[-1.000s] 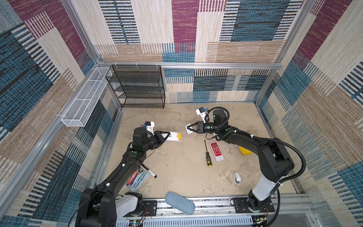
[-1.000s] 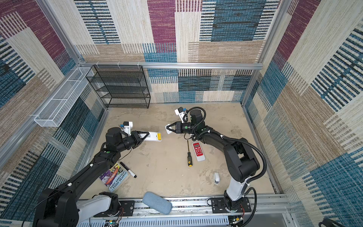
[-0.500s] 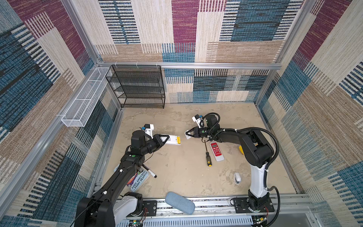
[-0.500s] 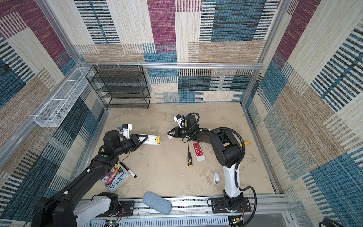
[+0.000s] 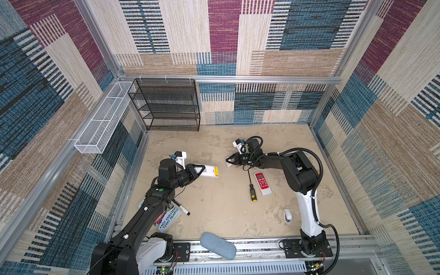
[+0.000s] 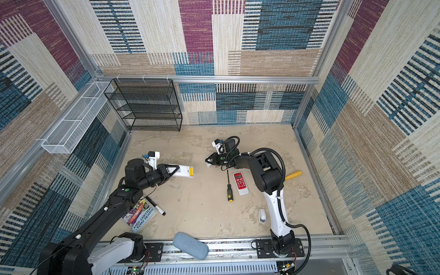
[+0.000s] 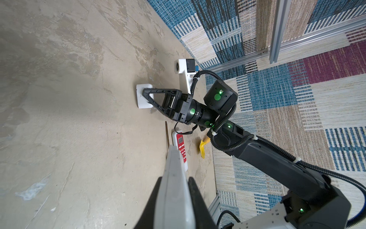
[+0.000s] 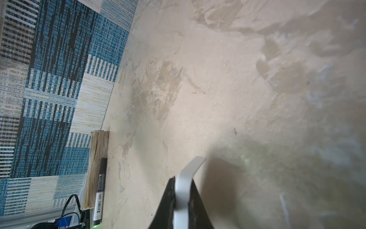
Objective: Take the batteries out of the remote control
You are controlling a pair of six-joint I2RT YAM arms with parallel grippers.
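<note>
Left gripper (image 5: 202, 169) clamps the white remote (image 5: 210, 172), yellow batteries (image 5: 216, 172) sitting in its far end. Right gripper (image 5: 227, 163) pinches a white cover (image 7: 141, 90). Open floor (image 5: 222, 177) between them; one red remote (image 5: 262, 183), one screwdriver (image 5: 252, 192).

1. Tabletop (image 5: 214, 214): matt, mottled, rough like plaster.
2. Walls (image 5: 223, 28): woven cloth, coarse ribbed weave.
3. Frame rail (image 5: 262, 79): bare brushed metal.
4. Black rack (image 5: 171, 104) and white basket (image 5: 102, 119): painted wire mesh.
5. White remote (image 5: 209, 171), white cover (image 7: 140, 102): smooth plastic.
6. Book (image 8: 93, 168): rough paper page edges.
7. Blue-grey pad (image 5: 217, 245): soft matt cloth.
</note>
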